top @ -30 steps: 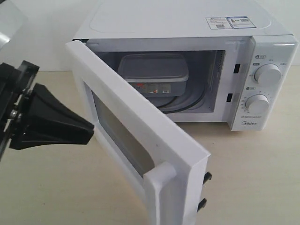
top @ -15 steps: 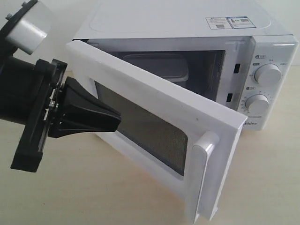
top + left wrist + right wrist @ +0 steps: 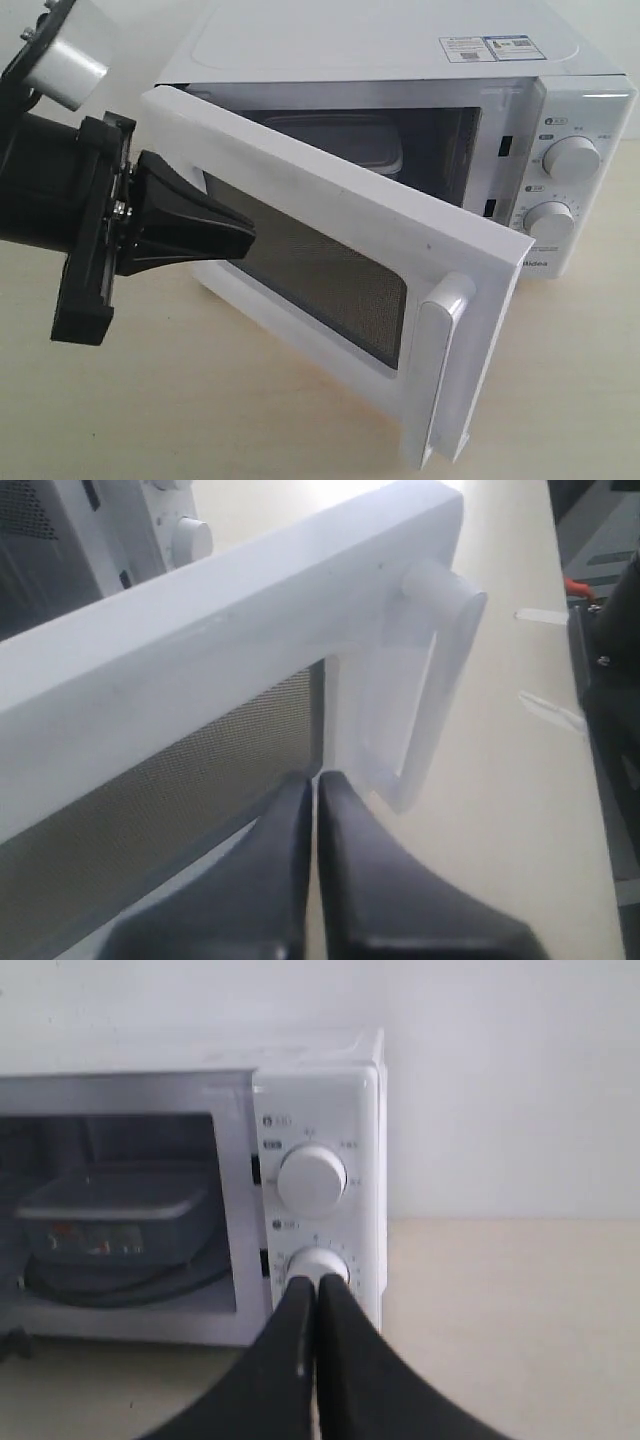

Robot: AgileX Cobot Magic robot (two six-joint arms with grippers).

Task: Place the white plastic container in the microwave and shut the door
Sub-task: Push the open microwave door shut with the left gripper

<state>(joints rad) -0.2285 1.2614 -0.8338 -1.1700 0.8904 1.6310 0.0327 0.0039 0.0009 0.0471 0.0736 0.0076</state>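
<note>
Exterior view: left tool, pinched shut and empty, was against the half-open door, white plastic container inside; a firm push to latch looked next.

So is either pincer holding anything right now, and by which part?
Nothing is held. The left pincer is shut, tips against the door; the right pincer is shut and empty.
</note>
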